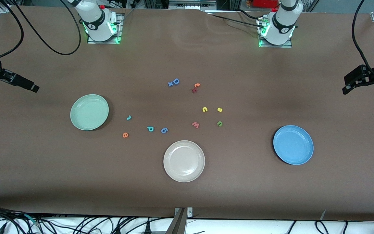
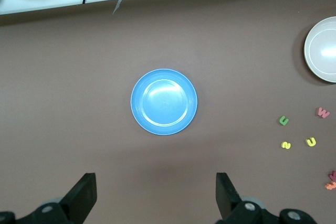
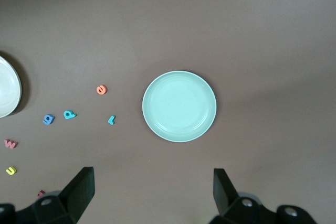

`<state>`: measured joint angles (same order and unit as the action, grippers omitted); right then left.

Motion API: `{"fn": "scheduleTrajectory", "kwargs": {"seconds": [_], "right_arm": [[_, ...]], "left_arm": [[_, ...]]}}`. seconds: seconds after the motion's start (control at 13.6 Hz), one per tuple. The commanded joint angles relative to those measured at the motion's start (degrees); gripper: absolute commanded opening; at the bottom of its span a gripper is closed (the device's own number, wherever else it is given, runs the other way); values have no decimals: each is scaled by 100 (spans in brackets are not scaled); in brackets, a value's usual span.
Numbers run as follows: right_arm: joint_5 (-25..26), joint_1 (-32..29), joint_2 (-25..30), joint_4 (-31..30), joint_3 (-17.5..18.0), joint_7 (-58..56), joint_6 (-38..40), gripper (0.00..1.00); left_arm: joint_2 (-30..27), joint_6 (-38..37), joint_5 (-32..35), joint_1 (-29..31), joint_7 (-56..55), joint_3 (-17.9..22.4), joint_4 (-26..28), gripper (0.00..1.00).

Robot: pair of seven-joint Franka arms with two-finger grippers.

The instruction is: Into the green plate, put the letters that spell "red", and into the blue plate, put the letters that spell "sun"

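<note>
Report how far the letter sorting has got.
Done: nothing; the green plate and blue plate hold no letters. In hand: nothing; the left pincer and right pincer wait open at the table's ends. Left: e, r, d; s, u, n.
</note>
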<state>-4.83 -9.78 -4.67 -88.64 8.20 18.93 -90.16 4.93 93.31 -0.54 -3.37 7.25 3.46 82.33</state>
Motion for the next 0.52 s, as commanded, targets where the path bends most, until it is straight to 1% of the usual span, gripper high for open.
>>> {"fn": "scheduleTrajectory", "kwargs": {"seconds": [0.0, 0.44], "right_arm": [[96, -32, 80, -128, 59, 6, -89, 100], [105, -32, 80, -163, 68, 6, -107, 100]], "left_arm": [[70, -103, 10, 12, 74, 5, -174, 100], [70, -103, 19, 12, 74, 5, -174, 100]]}}
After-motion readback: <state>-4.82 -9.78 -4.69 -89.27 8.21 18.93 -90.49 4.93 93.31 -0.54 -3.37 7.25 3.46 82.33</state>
